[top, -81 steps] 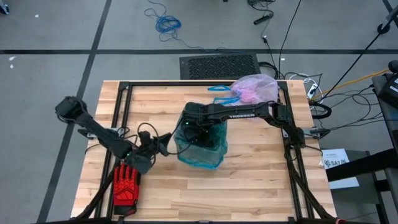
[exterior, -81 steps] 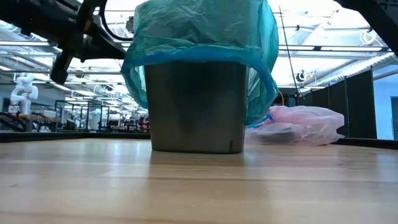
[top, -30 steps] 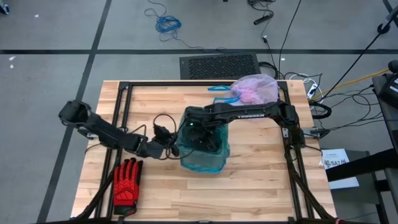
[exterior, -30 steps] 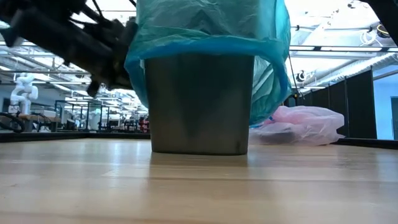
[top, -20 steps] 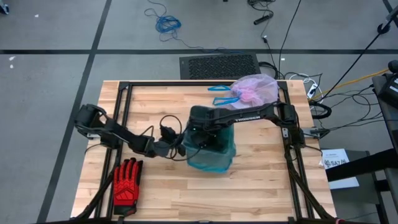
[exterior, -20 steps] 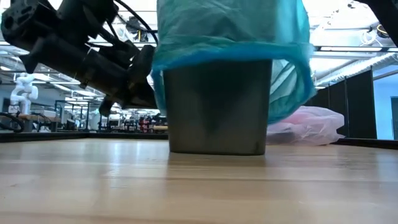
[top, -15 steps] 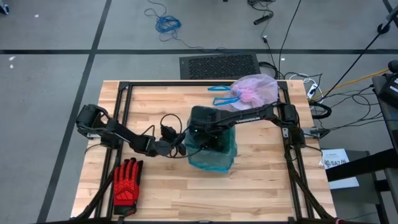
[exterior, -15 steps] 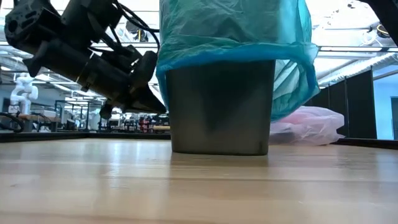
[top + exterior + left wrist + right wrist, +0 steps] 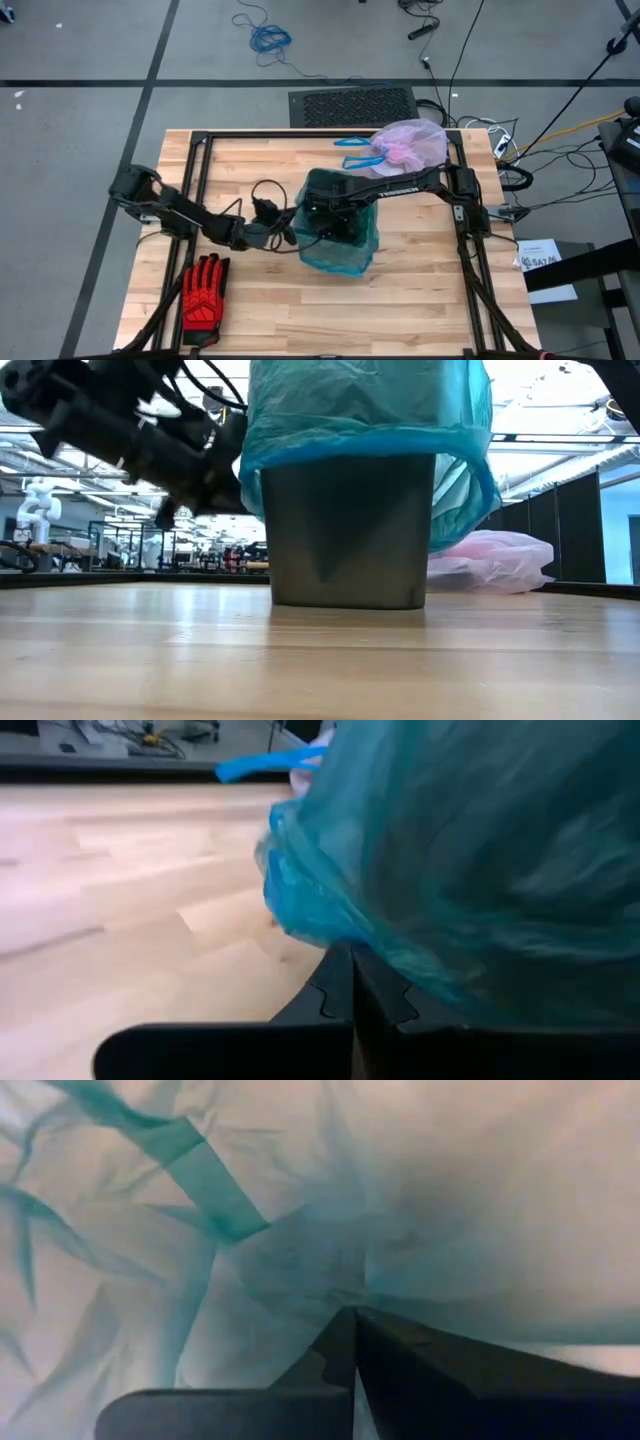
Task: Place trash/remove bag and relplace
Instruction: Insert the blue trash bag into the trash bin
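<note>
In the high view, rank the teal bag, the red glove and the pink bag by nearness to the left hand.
1. Teal bag, right against the left hand, mid-table.
2. Red glove, near the table's front left edge.
3. Pink bag, back right corner.

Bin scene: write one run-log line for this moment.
left claw: shut at teal bag | right claw: shut inside bin | pink bag: aside

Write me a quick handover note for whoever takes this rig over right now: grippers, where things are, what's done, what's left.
Left gripper: shut, at the teal bag's outer skirt on the bin's left side.
Right gripper: shut, down inside the teal-lined bin.
Pink bag: off the bin, lying at the table's far right.
Red glove: near left of table.
Done: old liner out, teal bag draped over the rim.
Left: seat the liner. No loose trash visible.
</note>
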Robot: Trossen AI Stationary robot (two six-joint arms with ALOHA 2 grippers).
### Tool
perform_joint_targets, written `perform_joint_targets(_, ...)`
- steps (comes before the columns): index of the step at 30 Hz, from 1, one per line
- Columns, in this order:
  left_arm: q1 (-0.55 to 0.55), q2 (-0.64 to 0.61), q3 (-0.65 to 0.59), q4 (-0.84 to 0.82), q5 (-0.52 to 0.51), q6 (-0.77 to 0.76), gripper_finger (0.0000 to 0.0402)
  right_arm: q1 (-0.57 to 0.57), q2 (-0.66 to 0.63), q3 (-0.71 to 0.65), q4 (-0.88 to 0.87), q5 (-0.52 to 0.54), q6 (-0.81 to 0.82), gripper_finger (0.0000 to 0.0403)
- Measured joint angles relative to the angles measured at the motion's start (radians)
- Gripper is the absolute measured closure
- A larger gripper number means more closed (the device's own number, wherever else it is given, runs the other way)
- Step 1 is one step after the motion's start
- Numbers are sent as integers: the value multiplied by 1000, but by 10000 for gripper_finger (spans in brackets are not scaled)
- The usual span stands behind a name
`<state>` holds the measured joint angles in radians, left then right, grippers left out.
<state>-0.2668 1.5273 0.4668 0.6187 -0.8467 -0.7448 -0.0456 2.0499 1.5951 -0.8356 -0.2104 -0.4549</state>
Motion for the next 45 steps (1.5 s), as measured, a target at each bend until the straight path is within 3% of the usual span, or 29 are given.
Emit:
perform_joint_targets(9,-52,-291,-1,-374,-24,-68,402,0,0,0,-8,-1,-9,403)
perform_joint_targets(13,-34,-329,-1,-414,-31,-123,402,-1,0,0,-5,-3,-18,403)
perform_joint_targets(18,16,-216,-1,-336,-29,-103,402,-1,0,0,0,-3,-24,403)
perform_joint_targets(21,45,-130,-2,-182,-16,-46,402,-1,0,0,0,-4,-24,403)
perform_joint_targets(26,111,20,-2,70,148,73,402,-1,0,0,0,-6,-28,403)
perform_joint_targets(35,187,177,-2,160,292,70,402,-7,0,0,26,-33,-33,403)
perform_joint_targets(45,236,206,-2,161,322,70,402,-20,-10,1,-2,-24,22,403)
